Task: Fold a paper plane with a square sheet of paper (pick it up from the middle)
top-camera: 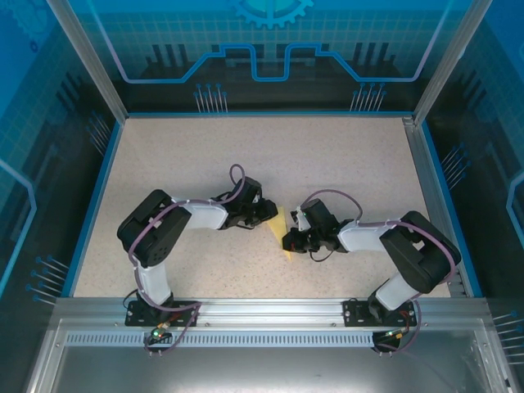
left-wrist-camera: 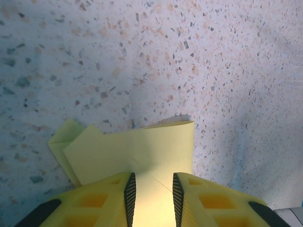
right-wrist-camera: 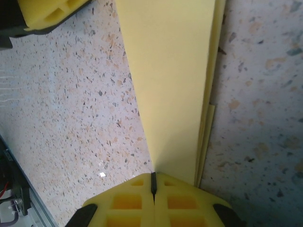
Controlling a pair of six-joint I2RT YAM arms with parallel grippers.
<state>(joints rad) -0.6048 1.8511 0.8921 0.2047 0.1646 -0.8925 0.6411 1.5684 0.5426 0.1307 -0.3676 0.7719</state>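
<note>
The square sheet of paper (top-camera: 282, 225) is pale yellow and lies folded in several layers on the speckled table between the two arms. In the left wrist view the paper (left-wrist-camera: 142, 151) is a wide folded piece with a corner sticking out at the left. My left gripper (left-wrist-camera: 151, 177) stands open just over it, one finger on each side of a strip of paper. My right gripper (right-wrist-camera: 153, 175) is shut, its tips at the narrow end of a long tapering flap of the paper (right-wrist-camera: 170, 71). Thinner layers show along that flap's right edge. Whether the tips pinch the paper is unclear.
The left gripper's yellow finger (right-wrist-camera: 47, 12) shows at the top left of the right wrist view. A blue rim (top-camera: 98, 188) and metal frame posts bound the table. The aluminium rail (top-camera: 262, 307) with the arm bases runs along the near edge.
</note>
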